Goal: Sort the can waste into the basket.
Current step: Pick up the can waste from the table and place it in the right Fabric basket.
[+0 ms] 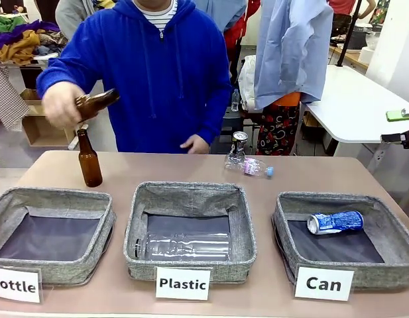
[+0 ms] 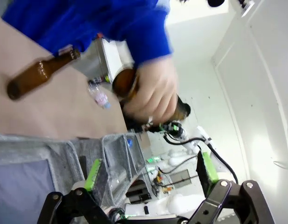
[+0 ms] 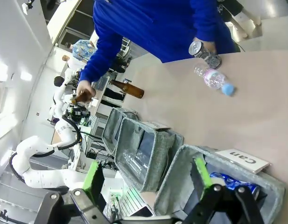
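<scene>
The blue and white can (image 1: 335,222) lies on its side inside the grey basket (image 1: 337,199) behind the "Can" card (image 1: 323,283). The crushed dark can (image 1: 239,142) with a silver top stands at the table's far edge, near the person's hand. In the right wrist view the same blue can (image 3: 235,184) lies in the basket (image 3: 176,182), and the crushed can (image 3: 200,49) stands far off. My right gripper (image 3: 146,175) hangs open and empty, high above the baskets. My left gripper (image 2: 151,170) is also open and empty, well above the table.
The person holds a brown glass bottle (image 1: 95,104) in the air at far left. A second brown bottle (image 1: 89,159) stands behind the "Bottle" basket (image 1: 52,199). A clear bottle (image 1: 184,246) lies in the "Plastic" basket (image 1: 191,192). A small plastic bottle (image 1: 249,166) lies by the crushed can.
</scene>
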`<state>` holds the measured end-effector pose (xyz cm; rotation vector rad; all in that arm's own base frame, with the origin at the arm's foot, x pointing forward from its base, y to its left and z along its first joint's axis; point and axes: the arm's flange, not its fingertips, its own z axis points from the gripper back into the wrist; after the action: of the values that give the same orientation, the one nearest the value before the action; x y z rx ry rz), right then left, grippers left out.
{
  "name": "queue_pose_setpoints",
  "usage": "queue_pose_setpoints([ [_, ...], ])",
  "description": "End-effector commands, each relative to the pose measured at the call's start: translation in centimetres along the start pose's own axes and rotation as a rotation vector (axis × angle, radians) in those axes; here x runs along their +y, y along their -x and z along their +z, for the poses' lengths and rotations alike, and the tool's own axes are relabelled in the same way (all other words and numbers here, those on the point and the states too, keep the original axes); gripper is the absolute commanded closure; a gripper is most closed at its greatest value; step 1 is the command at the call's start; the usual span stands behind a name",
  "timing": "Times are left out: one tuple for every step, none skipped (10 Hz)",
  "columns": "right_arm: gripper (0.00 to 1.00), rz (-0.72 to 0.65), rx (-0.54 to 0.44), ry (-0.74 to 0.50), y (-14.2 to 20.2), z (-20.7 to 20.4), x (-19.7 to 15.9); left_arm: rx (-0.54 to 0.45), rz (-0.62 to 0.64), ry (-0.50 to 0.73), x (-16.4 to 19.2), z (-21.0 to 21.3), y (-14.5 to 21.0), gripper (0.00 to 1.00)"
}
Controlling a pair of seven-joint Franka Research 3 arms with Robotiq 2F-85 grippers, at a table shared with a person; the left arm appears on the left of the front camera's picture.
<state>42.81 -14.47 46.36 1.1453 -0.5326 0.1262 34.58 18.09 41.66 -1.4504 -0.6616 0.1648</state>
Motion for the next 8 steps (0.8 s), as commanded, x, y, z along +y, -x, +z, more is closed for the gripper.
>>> queue_pose_setpoints([
  [0.0, 0.022, 0.011, -0.001, 0.2, 0.2, 0.0, -0.034, -0.017, -0.065, -5.1, 7.4, -4.7, 0.0],
  [0.0, 0.022, 0.011, -0.001, 0.2, 0.2, 0.0, -0.01, -0.026, -0.078, -6.9, 11.7, -5.6, 0.0],
  [0.0, 0.022, 0.011, -0.001, 0.2, 0.2, 0.0, -0.052, -0.033, -0.062, -8.6, 16.2, -5.6, 0.0],
  [0.0, 0.022, 0.011, -0.001, 0.2, 0.2, 0.0, -0.078, -0.055, -0.044, -9.8, 19.9, -5.1, 0.0],
  [0.0, 0.022, 0.011, -0.001, 0.2, 0.2, 0.0, -0.098, -0.062, -0.021, -10.6, 23.5, -4.5, 0.0],
  [0.0, 0.022, 0.011, -0.001, 0.2, 0.2, 0.0, -0.126, -0.047, -0.004, -10.7, 26.6, -3.9, 0.0],
  [0.0, 0.022, 0.011, -0.001, 0.2, 0.2, 0.0, -0.154, -0.043, 0.008, -10.6, 29.0, -2.7, 0.0],
  [0.0, 0.022, 0.011, -0.001, 0.2, 0.2, 0.0, -0.174, -0.055, 0.027, -10.4, 30.4, -1.7, 0.0],
])
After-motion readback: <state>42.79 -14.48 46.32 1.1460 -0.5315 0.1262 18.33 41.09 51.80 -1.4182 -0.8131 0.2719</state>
